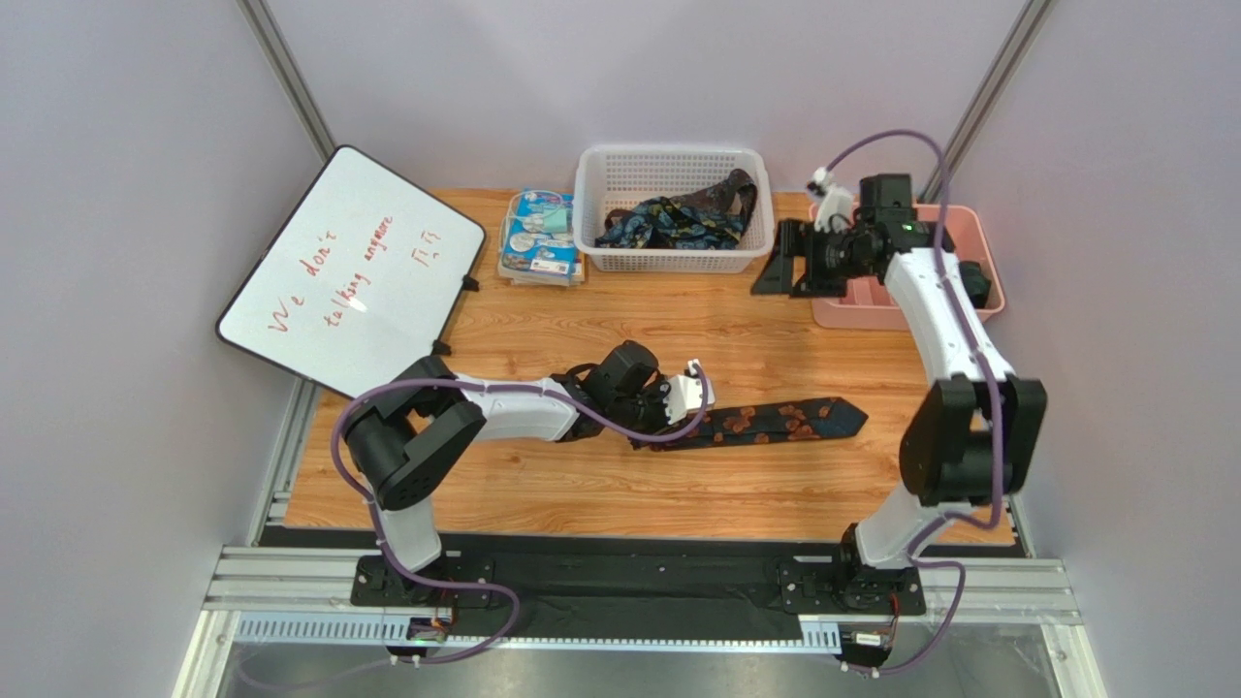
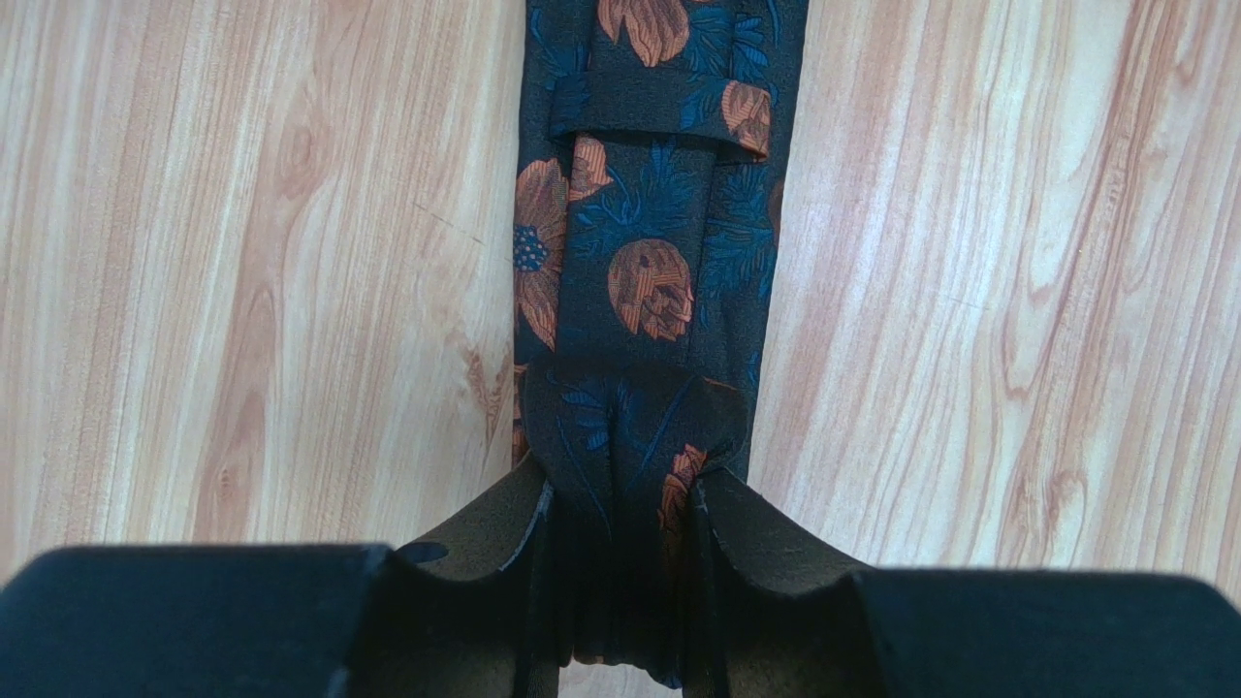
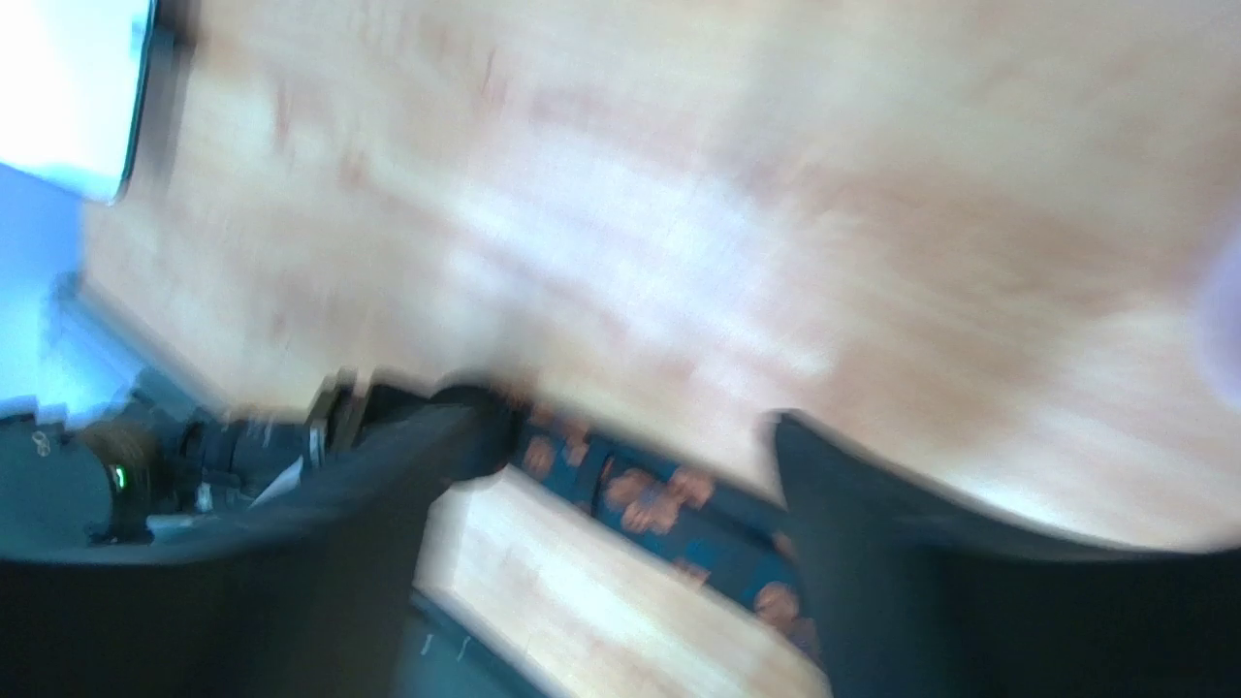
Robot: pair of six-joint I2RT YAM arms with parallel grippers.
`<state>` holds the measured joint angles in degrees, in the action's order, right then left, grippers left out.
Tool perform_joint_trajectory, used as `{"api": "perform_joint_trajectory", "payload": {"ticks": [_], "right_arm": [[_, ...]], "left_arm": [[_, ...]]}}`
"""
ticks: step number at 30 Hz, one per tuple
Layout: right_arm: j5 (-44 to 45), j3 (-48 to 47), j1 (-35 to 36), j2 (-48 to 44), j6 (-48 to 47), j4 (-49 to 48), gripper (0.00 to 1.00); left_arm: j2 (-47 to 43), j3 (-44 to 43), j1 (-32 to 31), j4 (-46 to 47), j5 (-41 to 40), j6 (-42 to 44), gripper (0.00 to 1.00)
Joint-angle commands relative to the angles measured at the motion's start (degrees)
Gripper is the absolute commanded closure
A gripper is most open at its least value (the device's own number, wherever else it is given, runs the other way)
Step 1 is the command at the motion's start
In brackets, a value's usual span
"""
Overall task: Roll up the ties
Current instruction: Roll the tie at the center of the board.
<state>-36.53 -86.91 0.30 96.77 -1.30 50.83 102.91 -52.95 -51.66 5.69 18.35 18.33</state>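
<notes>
Wooden table (image 1: 583,495) between pale walls, 1 tie (image 1: 772,422) laid flat on it, the left hand (image 2: 624,502) pinching its end.
The left hand's 2 fingers (image 2: 495,538) are closed part-way on the tie's bunched end, and the patterned length runs straight out ahead of the hand across the wood. The right hand (image 3: 638,429) hangs with its fingers wide apart and nothing between them, well apart from that tie and just beside a pink tray (image 1: 860,309). More ties (image 1: 678,221) lie heaped in a white basket (image 1: 670,259) near the right hand, with a blue-white packet (image 1: 539,236) and a whiteboard (image 1: 350,277) past the basket.
</notes>
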Motion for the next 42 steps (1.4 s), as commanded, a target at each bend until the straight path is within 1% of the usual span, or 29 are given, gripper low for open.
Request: {"api": "perform_joint_trajectory", "payload": {"ticks": [1, 2, 4, 5, 6, 7, 9, 10, 12, 13, 14, 16, 17, 18, 19, 20, 22, 23, 24, 26, 29, 35, 42], "right_arm": [[15.76, 0.78, 0.23, -7.47, 6.22, -14.52, 0.0], [16.31, 0.17, 0.06, -6.17, 5.27, -12.44, 0.01], [2.32, -3.77, -3.79, -3.01, -0.52, -6.74, 0.02], [-3.05, -5.36, -4.07, 0.49, -0.63, 0.34, 0.0], [-8.24, -6.85, -3.99, 1.83, 0.06, 3.98, 0.0], [-10.64, -5.56, -3.99, 2.54, 0.94, 5.84, 0.0], [-15.3, -0.91, -4.25, 2.2, 4.63, 5.61, 0.0], [-17.15, 5.11, -4.25, 1.76, 5.86, 4.55, 0.0], [-21.28, 10.94, -4.25, 0.79, 7.09, 1.65, 0.0], [-22.95, 15.59, -3.9, 0.87, 7.8, 0.77, 0.02], [-26.71, 17.98, -3.64, 1.14, 7.98, -0.28, 0.06], [-29.64, 21.24, -2.33, 2.8, 8.07, -1.08, 0.14], [-30.69, 23.87, -1.88, 3.33, 7.98, -2.39, 0.22], [-31.75, 24.94, -1.36, 3.51, 8.42, -3.62, 0.24], [-31.84, 25.73, -0.57, 3.86, 8.68, -4.68, 0.25], [-30.63, 26.44, 1.27, 4.3, 8.77, -6.25, 0.33], [-29.65, 26.88, 4.25, 6.31, 9.56, -7.84, 0.41], [-29.65, 27.67, 5.06, 6.85, 11.22, -10.46, 0.46], [-29.39, 28.02, 5.85, 7.46, 12.19, -11.97, 0.48], [-28.42, 28.81, 7.96, 8.17, 14.82, -17.13, 0.5], [-26.93, 29.87, 10.33, 9.04, 17.38, -20.76, 0.51], [-23.59, 30.66, 12.62, 9.75, 18.0, -22.87, 0.53], [-22.0, 30.49, 14.47, 11.33, 20.55, -26.48, 0.52]], "left_arm": [[0.8, 2.94, -0.2, -3.68, -1.56, 0.31, 0.92], [0.88, 2.85, -0.11, -3.59, -1.74, 0.31, 0.92], [0.97, 2.76, -0.2, -2.8, -2.09, -0.57, 0.92], [1.06, 2.68, -0.2, -2.71, -2.09, -0.75, 0.91], [1.15, 2.33, -0.2, -2.79, -2.0, -1.01, 0.91], [1.5, 2.24, -0.11, -2.27, -2.09, -1.36, 0.91], [1.85, 1.97, -0.2, -2.18, -2.0, -2.33, 0.91], [1.85, 2.15, -0.11, -1.4, -2.18, -2.59, 0.91], [2.03, 2.5, -0.11, -0.86, -2.35, -2.68, 0.91], [2.03, 2.59, -0.11, -0.86, -2.53, -2.68, 0.91], [2.03, 2.67, -0.2, -0.77, -2.62, -2.77, 0.91], [2.03, 2.76, -0.11, -0.77, -2.35, -2.95, 0.92], [2.03, 2.76, -0.2, -0.68, -2.27, -3.21, 0.92], [2.29, 2.68, -0.2, -0.68, -2.26, -3.56, 0.92], [2.38, 2.76, -0.2, -0.86, -2.09, -3.74, 0.92], [2.55, 2.76, -0.2, -0.77, -2.09, -3.91, 0.92], [2.91, 3.03, -0.2, -0.33, -1.74, -4.79, 0.92], [2.99, 3.11, -0.2, -0.33, -1.65, -4.88, 0.92], [2.99, 3.2, -0.2, -0.16, -1.65, -5.05, 0.92], [2.91, 3.2, -0.2, -0.07, -1.91, -5.41, 0.92], [2.73, 3.55, -0.2, 0.37, -1.91, -5.84, 0.92], [2.56, 3.99, -0.2, 0.46, -1.74, -6.2, 0.92], [2.73, 3.91, -0.2, 0.64, -1.47, -6.9, 0.9]]}}
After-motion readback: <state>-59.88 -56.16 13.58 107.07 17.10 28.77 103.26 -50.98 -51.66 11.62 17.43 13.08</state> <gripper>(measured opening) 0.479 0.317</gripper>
